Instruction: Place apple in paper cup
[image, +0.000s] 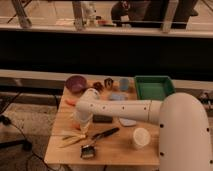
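The white arm's gripper (83, 129) hangs low over the left front part of the pale wooden worktop (120, 150), pointing down. Whether it is spread or pressed together cannot be told. Tight against its side shows a small round yellow-orange apple (76, 124), partly hidden by the arm, so a hold on it cannot be confirmed. Being round, it shows no long axis. The pale cream paper cup (141, 137) stands upright, mouth up, well apart near the front right. Just below the gripper lie pale yellow strips (70, 139), hard to identify.
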